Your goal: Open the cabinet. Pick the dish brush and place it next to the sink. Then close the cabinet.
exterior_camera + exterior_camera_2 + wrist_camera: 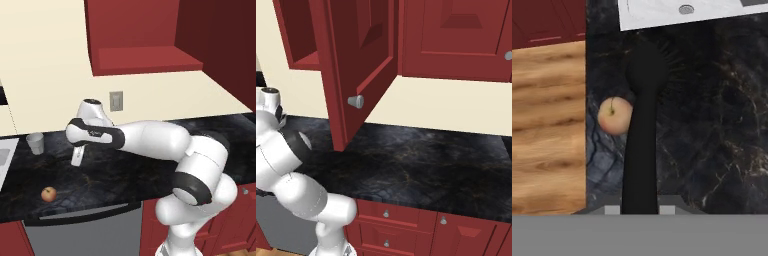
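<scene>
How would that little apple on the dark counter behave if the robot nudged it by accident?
The apple is round and sits loose on the flat counter, so it would probably roll. It lies near the counter's front edge, so it might drop to the floor. It looks small, so likely light.

Dish brush (641, 150) runs up middle of view, thin black handle rising from bottom edge, round bristly head at top. Tool (640, 210) clamped on handle's lower end, light finger pads just visible either side. Dark marbled counter (712, 125) beneath. Apple (614, 116) on counter just left of handle, partly hidden behind it. Pale sink (662, 15) rim across top, small round drain visible; brush head close below rim. Wood floor (547, 130) at left; dark red cabinet front (547, 22) top left.
</scene>
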Controlling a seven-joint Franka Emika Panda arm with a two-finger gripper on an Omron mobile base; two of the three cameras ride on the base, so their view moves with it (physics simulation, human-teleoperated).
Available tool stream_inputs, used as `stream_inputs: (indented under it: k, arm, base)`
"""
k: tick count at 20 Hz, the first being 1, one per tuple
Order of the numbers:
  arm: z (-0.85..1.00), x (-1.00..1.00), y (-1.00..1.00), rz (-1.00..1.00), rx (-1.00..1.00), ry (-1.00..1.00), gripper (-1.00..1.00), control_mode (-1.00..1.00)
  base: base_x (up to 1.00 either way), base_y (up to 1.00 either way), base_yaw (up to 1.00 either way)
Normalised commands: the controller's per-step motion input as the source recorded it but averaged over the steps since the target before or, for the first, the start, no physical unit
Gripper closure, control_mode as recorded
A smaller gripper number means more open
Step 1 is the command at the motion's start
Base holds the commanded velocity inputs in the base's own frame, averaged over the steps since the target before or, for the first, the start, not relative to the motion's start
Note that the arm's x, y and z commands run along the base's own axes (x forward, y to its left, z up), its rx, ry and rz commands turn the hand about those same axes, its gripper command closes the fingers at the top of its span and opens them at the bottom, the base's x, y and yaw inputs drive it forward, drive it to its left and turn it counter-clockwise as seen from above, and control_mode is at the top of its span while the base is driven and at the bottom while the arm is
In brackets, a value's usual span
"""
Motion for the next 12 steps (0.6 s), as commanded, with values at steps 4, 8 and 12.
stream_inputs:
  k: [4,8,12]
  arm:
    - [-0.06,0.0,0.34,0.03,-0.01,0.0,1.0,-1.0]
    - [-0.31,0.04,0.26,0.03,-0.01,-0.02,1.0,-1.0]
    - [-0.24,0.09,0.22,0.02,-0.01,-0.03,1.0,-1.0]
  base:
    - [0.0,0.0,0.0]
    - [0.0,0.0,0.0]
    - [0.0,0.0,0.0]
